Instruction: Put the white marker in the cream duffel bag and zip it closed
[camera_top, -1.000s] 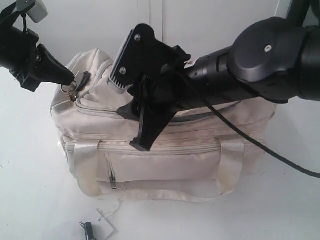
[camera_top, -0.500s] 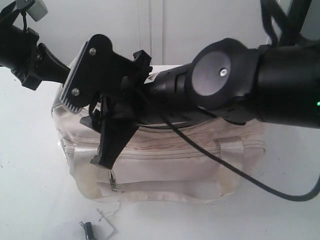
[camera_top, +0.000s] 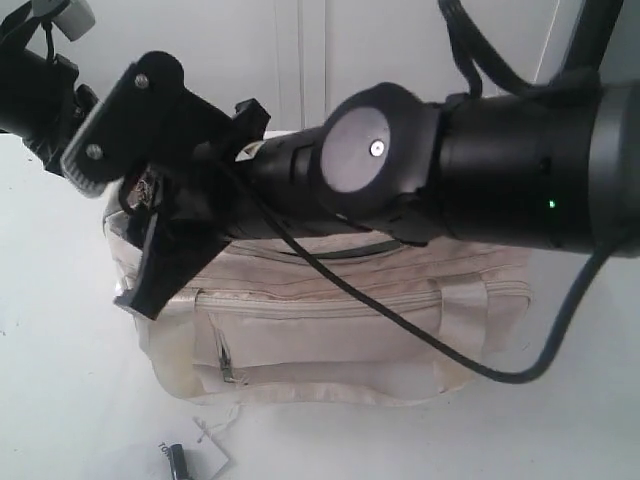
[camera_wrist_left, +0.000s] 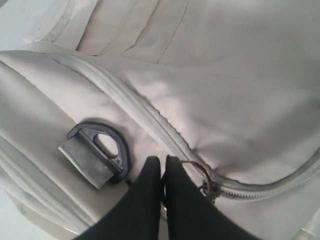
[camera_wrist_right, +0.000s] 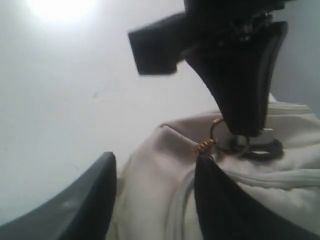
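Observation:
The cream duffel bag (camera_top: 340, 320) lies on its side on the white table, zip flap on top. The white marker is not in view. My right gripper (camera_top: 105, 232) reaches across to the bag's left end and is open; its fingers (camera_wrist_right: 85, 200) straddle that end of the bag (camera_wrist_right: 155, 190) with nothing held. My left gripper (camera_wrist_left: 161, 160) is shut at the same end, where the brass zip pull ring (camera_wrist_left: 199, 171) runs in behind one finger. In the right wrist view that ring (camera_wrist_right: 216, 131) hangs at the left fingertips (camera_wrist_right: 245, 120).
A black plastic ring (camera_wrist_left: 107, 145) on a grey strap sits beside the left fingers. A white paper tag (camera_top: 212, 447) and a small dark piece (camera_top: 177, 462) lie on the table in front of the bag. The right arm's cable (camera_top: 420, 340) droops over the bag's front.
My right arm has swung left across the bag, from above its middle to its left end, now covering the left gripper's tip. The left gripper has stayed put.

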